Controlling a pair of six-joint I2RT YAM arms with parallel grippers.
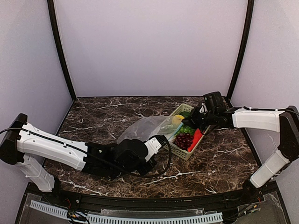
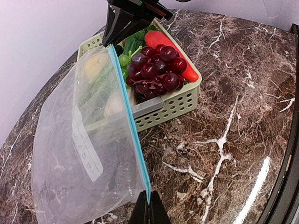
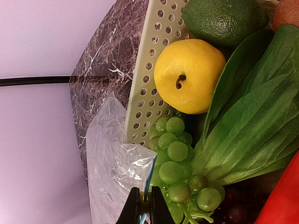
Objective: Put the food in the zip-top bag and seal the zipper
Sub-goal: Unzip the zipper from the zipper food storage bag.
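Observation:
The clear zip-top bag (image 2: pixel 79 154) is held up between my two grippers and holds no food. Its teal-blue zipper (image 2: pixel 131 126) runs taut from one gripper to the other. My left gripper (image 2: pixel 149 212) is shut on the near end of the zipper. My right gripper (image 3: pixel 145 210) is shut on the far end, over the basket's edge. The food lies in the pale green basket (image 2: pixel 173 109): purple grapes (image 2: pixel 156 70), red pepper (image 2: pixel 163 39), yellow fruit (image 3: pixel 189 77), green grapes (image 3: pixel 177 163), leafy green (image 3: pixel 252 121). In the top view the bag (image 1: pixel 140 128) lies left of the basket (image 1: pixel 187 151).
The basket stands on the dark marble table (image 1: pixel 219 158), right of centre. Pale walls close in the back and sides. A dark green fruit (image 3: pixel 224 18) and a brown potato (image 3: pixel 287 11) lie at the basket's far end.

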